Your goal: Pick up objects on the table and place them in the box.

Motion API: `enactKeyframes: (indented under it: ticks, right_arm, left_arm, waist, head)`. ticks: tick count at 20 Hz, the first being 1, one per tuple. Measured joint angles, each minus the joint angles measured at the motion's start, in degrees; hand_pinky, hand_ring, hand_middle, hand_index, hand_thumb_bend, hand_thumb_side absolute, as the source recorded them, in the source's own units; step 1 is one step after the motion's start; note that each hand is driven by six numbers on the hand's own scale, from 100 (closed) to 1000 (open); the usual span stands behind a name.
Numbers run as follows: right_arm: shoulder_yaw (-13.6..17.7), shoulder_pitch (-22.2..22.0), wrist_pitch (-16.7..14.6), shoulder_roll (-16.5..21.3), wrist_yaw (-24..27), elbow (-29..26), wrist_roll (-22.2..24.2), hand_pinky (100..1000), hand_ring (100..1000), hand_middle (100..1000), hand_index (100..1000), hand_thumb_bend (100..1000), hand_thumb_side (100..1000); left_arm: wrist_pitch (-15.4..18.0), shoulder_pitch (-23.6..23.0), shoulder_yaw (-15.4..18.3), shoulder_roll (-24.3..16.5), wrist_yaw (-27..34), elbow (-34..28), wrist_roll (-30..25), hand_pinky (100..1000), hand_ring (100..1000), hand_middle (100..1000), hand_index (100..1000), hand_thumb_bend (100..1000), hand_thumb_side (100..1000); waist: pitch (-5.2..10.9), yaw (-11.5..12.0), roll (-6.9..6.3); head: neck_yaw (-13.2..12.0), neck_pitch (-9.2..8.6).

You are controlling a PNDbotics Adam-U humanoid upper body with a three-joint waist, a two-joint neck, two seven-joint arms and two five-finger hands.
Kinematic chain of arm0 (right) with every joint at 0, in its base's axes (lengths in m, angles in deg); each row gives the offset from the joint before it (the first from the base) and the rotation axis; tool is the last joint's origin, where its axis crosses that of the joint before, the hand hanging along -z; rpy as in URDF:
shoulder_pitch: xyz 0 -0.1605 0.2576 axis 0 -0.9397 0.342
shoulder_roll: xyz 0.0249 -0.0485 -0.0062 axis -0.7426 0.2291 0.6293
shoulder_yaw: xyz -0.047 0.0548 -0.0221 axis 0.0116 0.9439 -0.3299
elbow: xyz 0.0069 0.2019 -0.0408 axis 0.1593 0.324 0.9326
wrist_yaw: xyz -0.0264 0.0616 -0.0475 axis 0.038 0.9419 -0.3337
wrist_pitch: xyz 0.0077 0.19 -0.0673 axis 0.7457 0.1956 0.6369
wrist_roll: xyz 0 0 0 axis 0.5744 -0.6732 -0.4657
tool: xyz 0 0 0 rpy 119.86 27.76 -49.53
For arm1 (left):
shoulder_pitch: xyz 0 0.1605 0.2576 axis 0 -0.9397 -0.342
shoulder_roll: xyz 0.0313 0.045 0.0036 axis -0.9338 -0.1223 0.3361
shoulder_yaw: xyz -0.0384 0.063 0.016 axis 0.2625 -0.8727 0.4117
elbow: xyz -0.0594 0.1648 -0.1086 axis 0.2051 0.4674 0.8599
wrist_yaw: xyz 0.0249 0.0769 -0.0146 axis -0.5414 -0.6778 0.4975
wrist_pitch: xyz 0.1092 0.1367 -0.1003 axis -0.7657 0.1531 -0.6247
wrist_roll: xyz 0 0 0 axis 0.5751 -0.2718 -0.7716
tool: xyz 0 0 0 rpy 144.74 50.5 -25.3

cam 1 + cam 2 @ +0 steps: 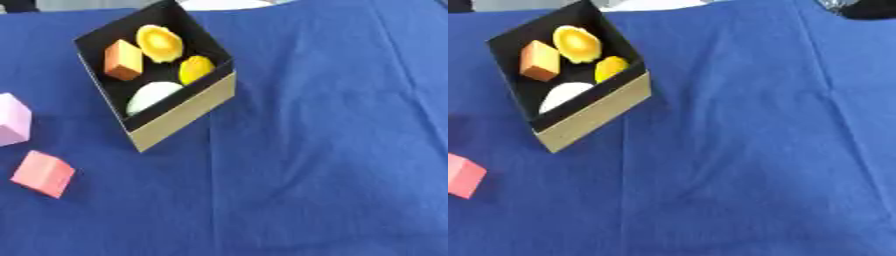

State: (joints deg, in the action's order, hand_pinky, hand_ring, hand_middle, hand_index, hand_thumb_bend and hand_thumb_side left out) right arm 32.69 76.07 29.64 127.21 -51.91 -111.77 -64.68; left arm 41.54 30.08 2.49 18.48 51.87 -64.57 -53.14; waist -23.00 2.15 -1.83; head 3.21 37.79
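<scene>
A black-lined box with a tan outer wall (185,114) stands tilted at the upper left of the blue cloth. Inside it lie an orange block (122,60), a yellow round piece with an orange centre (159,43), a small yellow egg-shaped piece (196,69) and a pale white-green rounded piece (152,97). Left of the box, on the cloth, sits a pale pink block (12,120), cut by the picture's edge. Below it lies a salmon-pink cube (44,174). Neither hand shows in either view.
A blue cloth (332,150) covers the table, with creases running down its middle and right. At the top right corner of the right eye view a dark shape (868,7) lies at the far edge. A pale strip (219,4) shows beyond the cloth.
</scene>
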Motion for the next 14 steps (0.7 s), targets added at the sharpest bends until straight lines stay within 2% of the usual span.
enactKeyframes:
  ticks: [2,6,10,14]
  right_arm:
    - [0.51,-2.66,0.05,-0.30,0.02,-0.16,-1.65,804,763,713,790,268,231]
    - [1.53,-8.06,-1.31,-1.43,-0.07,-0.27,-5.01,800,758,707,785,268,235]
    - [2.86,-13.62,-3.65,-2.10,-0.36,-0.31,-8.39,797,750,700,779,272,233]
    - [4.27,-18.82,-6.26,-2.53,-1.06,-0.39,-11.86,794,744,693,776,271,233]
  left_arm:
    - [0.18,-1.22,-0.17,-1.93,-1.62,0.00,-0.25,817,799,766,893,274,673]
    - [0.96,-3.71,-0.70,-6.68,-4.97,-0.01,-2.32,841,810,773,893,309,593]
    - [2.59,-5.89,-1.19,-11.91,-8.41,-0.03,-5.49,857,818,777,893,351,556]
    - [3.96,-6.58,-2.52,-15.47,-11.87,-0.04,-8.91,872,827,786,894,405,522]
  waist:
    - [-0.07,0.25,-0.18]
    - [-0.27,1.06,-0.45]
    - [-0.31,2.17,-0.60]
    - [-0.31,3.00,-0.72]
  head:
    - [-0.85,0.05]
    - [-1.65,0.59]
    - [-1.11,0.95]
    - [-0.34,1.01]
